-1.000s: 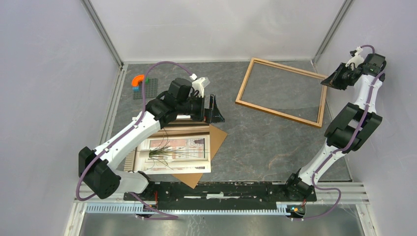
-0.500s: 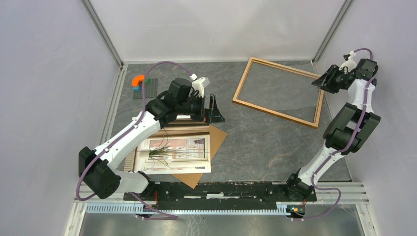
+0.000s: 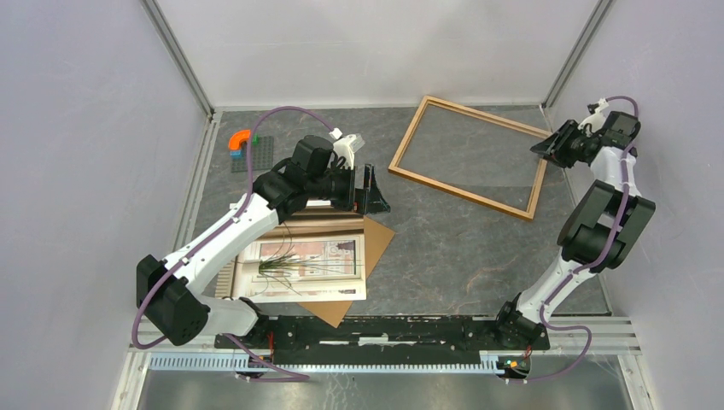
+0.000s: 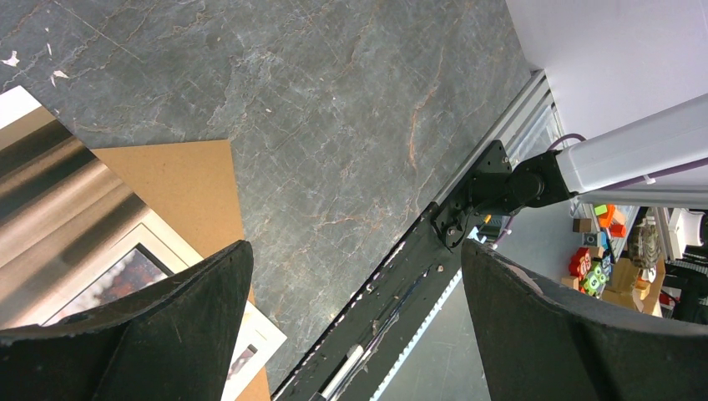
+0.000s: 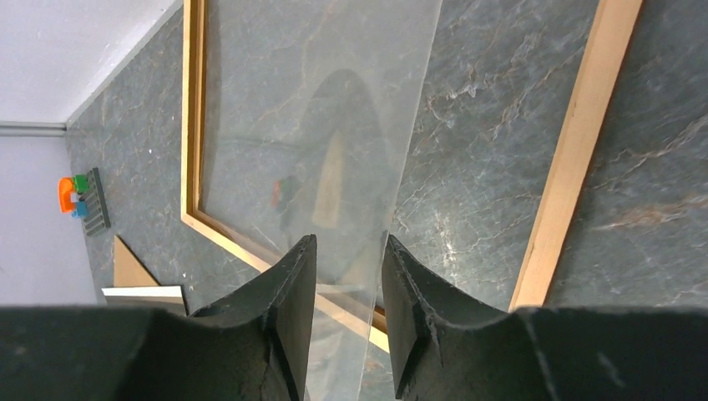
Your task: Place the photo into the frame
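Observation:
The frame [image 3: 468, 154], thin light wood, lies flat at the back right of the table. My right gripper [image 3: 551, 147] sits at its right corner. In the right wrist view its jaws [image 5: 346, 251] stand a little apart, the edge of a clear pane [image 5: 317, 125] runs between them, and the frame's rail [image 5: 576, 150] lies below. The photo [image 3: 303, 266] rests on a brown backing board [image 3: 380, 235] at the front left. My left gripper [image 3: 373, 190] hangs open just beyond the photo's far edge, holding nothing [image 4: 355, 251].
A dark stud plate [image 3: 256, 152] with an orange arch and small coloured bricks lies at the back left. The black base rail [image 3: 384, 329] runs along the near edge. Grey walls close in on both sides and the back.
My right gripper has moved left, and the frame has slid and turned left with it. Its jaws, shut before, now stand apart. The left arm has not moved.

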You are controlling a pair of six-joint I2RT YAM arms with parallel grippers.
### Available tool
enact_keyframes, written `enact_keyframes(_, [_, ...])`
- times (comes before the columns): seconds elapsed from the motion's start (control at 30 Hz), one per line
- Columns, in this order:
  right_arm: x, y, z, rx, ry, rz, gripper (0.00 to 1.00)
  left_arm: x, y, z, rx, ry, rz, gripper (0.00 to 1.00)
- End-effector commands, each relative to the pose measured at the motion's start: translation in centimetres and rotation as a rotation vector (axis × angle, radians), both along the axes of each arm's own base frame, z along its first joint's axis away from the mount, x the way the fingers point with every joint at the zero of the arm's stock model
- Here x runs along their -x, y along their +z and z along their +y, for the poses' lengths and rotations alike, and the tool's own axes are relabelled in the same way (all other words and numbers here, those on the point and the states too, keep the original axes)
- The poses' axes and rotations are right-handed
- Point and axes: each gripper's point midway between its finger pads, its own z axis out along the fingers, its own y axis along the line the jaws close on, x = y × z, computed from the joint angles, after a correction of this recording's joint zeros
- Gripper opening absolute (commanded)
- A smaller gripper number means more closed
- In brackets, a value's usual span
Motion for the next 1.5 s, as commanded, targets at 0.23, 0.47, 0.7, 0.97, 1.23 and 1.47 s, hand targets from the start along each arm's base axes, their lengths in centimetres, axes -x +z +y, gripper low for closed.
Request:
enact_keyframes(0.23, [0.9, 2.6, -0.3, 0.078, -0.086, -0.017, 0.0, -1.0, 0.0, -0.1, 0.008, 0.045, -0.015, 1.0])
enact_keyframes(0.47, [3.6, 7.8, -1.5, 0.282, -0.108, -0.043, 0.0, -6.0, -2.8, -0.1, -0.088, 0.28, 0.048, 1.0])
enact_keyframes(0.7, [5.1, 12.7, 0.3, 0.32, -0.079, -0.186, 0.0, -14.9, -7.5, -2.4, -0.173, 0.51, 0.021, 0.91])
enact_keyframes(0.97, [6.5, 17.4, 2.3, 0.348, -0.054, -0.324, 0.0, -25.0, -13.0, -3.3, -0.391, 0.639, -0.164, 0.8])
enact_keyframes(1.23, [8.3, 22.4, 3.9, 0.386, -0.044, -0.455, 0.0, -27.0, -17.8, -5.0, -0.497, 0.616, -0.104, 0.74])
enact_keyframes(1.47, [8.8, 25.9, 4.6, 0.382, -0.05, -0.524, 0.0, -24.3, -20.5, -3.7, -0.604, 0.614, -0.003, 0.46])
